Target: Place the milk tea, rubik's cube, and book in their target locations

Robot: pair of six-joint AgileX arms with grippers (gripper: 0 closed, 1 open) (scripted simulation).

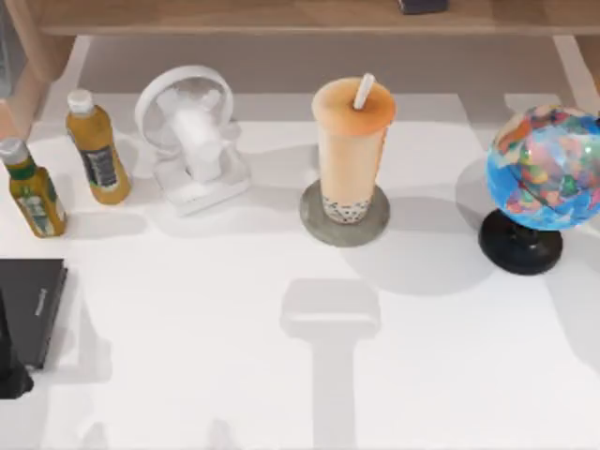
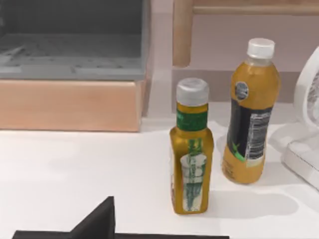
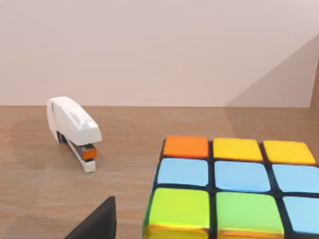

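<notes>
The milk tea (image 1: pixel 352 141) stands upright on a round grey coaster (image 1: pixel 315 225) at the middle of the table, with nothing gripping it. The rubik's cube (image 3: pixel 224 184) lies on a wooden surface right in front of my right gripper (image 3: pixel 99 221), of which a dark part shows beside the cube. Whether that gripper touches the cube I cannot tell. My left gripper (image 2: pixel 99 221) is low at the table's left, facing two bottles. A black part of the left arm (image 1: pixel 11 375) shows at the near left. The book seems to be the black slab at the left edge.
Two yellow-green bottles (image 1: pixel 94 145) (image 1: pixel 33 187) and a white fan (image 1: pixel 192 131) stand at the back left. A black slab (image 1: pixel 33 300) lies at the left edge, a globe (image 1: pixel 548 169) at the right. A white stapler (image 3: pixel 75 129) lies on the wooden surface. A wooden shelf (image 1: pixel 281 17) spans the back.
</notes>
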